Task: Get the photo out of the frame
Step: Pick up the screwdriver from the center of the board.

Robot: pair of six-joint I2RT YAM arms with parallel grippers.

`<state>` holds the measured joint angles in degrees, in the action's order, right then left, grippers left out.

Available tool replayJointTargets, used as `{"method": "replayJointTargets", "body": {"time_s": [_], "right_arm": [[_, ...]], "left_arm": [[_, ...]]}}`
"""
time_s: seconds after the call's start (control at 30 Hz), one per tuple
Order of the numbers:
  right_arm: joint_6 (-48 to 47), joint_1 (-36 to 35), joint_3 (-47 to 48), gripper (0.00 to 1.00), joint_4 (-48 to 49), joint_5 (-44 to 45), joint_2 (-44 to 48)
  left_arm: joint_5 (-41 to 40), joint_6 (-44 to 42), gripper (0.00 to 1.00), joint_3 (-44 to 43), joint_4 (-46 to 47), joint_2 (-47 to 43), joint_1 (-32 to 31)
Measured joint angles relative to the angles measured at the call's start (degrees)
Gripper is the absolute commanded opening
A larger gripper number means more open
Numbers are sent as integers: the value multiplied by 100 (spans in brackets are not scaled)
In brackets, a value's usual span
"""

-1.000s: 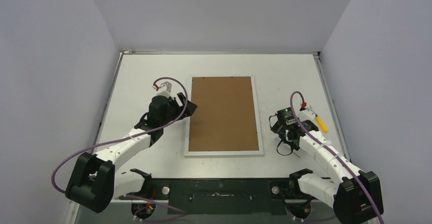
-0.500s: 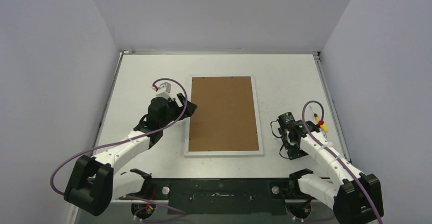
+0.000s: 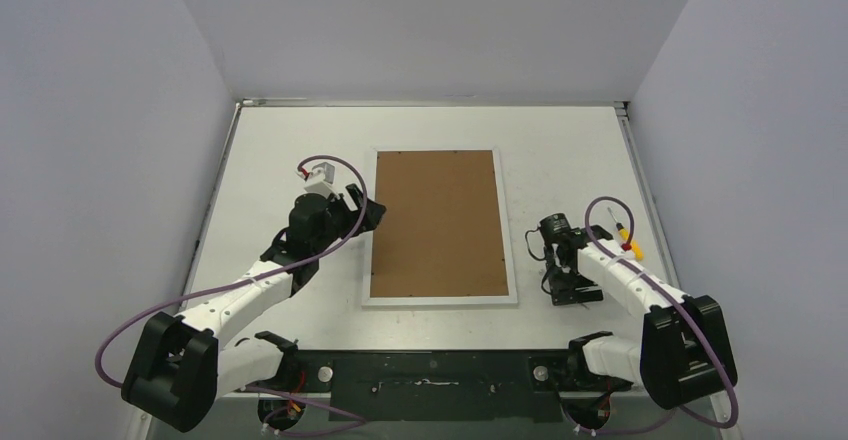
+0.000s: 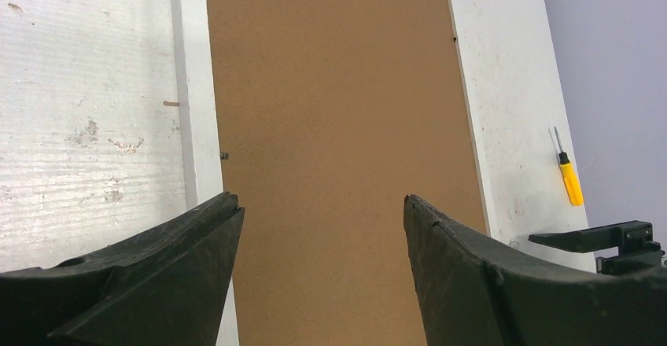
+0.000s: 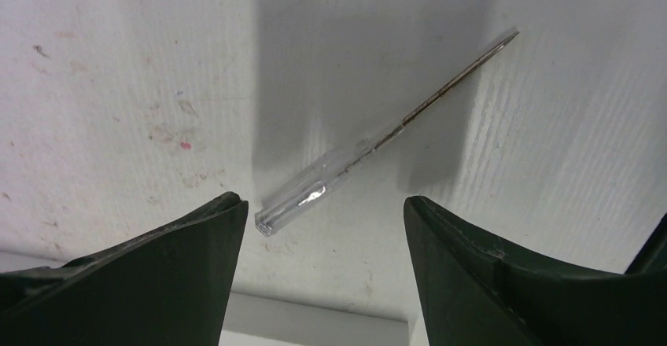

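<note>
The frame lies face down in the middle of the table, its brown fibreboard back up inside a narrow white border. The photo is hidden under that back. My left gripper is open at the frame's left edge. In the left wrist view its fingers straddle the white border and the brown back with nothing between them. My right gripper hangs open over bare table to the right of the frame's near right corner. Nothing sits between its fingers.
A clear-handled thin tool lies on the table just beyond the right fingertips. A yellow screwdriver rests near the table's right edge. A white strip crosses the bottom of the right wrist view. Walls enclose the table.
The right arm has come down closer to the table, with its wrist turned. The left arm has hardly moved.
</note>
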<state>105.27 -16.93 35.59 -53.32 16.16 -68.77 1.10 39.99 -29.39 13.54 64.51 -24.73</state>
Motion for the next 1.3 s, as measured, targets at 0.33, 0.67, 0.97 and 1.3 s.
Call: {"method": "replayJointTargets", "body": {"time_s": [0.33, 0.67, 0.97, 1.3], "right_arm": [[26, 658, 44, 69, 234, 68, -149], [-306, 750, 105, 42, 350, -105, -592], [-586, 758, 273, 5, 398, -155, -754], [-2518, 763, 1233, 5, 476, 90, -739]], "left_arm": [[-24, 0, 73, 2, 2, -4, -11], [-96, 0, 73, 2, -2, -2, -20], [-205, -15, 73, 2, -4, 11, -28], [-46, -179, 71, 2, 11, 234, -31]]}}
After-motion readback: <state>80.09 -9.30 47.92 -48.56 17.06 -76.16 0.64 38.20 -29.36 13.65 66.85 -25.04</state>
